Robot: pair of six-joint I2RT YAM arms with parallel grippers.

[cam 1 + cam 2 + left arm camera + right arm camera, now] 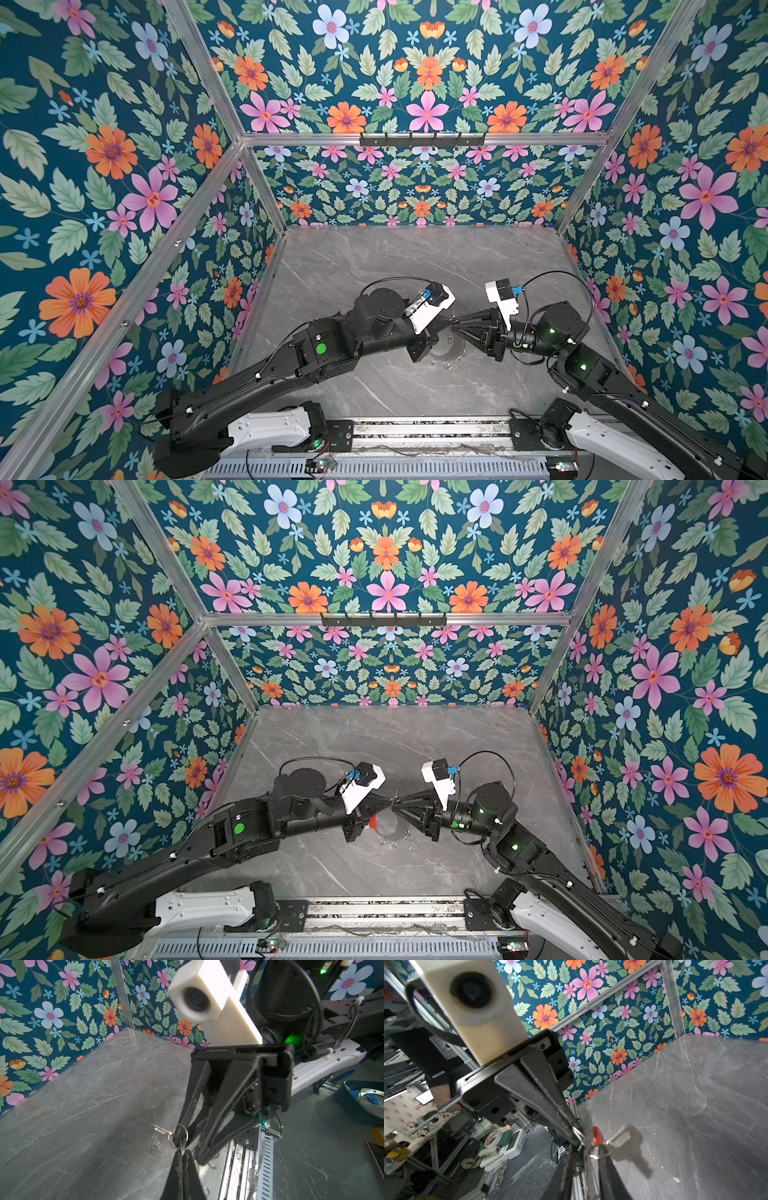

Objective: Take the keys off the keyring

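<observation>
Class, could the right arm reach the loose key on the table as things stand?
Probably yes: the key lies bare on the table, nothing over it; the right gripper, slightly open, hangs high above the table, beside the ring the left gripper pinches.

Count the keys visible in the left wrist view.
2. The hanging key dangles in mid-air from a small split ring; the loose key lies flat on the table just past it. Others may be hidden from this camera.
</observation>
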